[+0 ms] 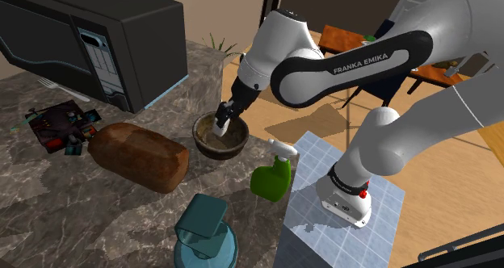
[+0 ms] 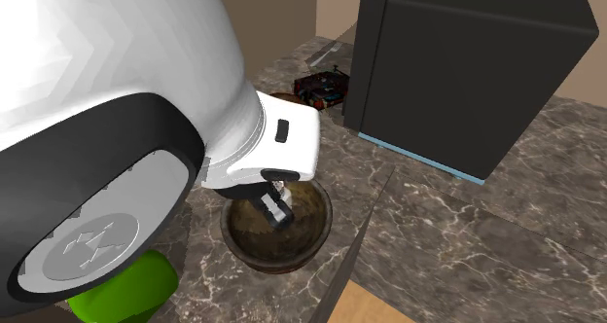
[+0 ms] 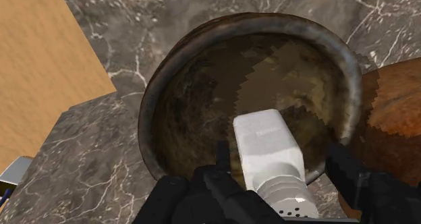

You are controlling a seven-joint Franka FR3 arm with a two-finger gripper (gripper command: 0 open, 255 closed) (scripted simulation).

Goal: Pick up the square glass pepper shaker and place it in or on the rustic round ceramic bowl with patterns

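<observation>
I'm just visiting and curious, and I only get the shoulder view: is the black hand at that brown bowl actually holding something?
Observer: The wrist view shows a white square shaker between the gripper's fingers, over the bowl's inside.
Operator: So it's squeezed tight?
Observer: No. One finger stands off it, with bowl showing in the gap; the jaws are open.
Operator: Which way does it point?
Observer: Its holed cap faces the gripper, and its flat base points toward the bowl's middle.
</observation>
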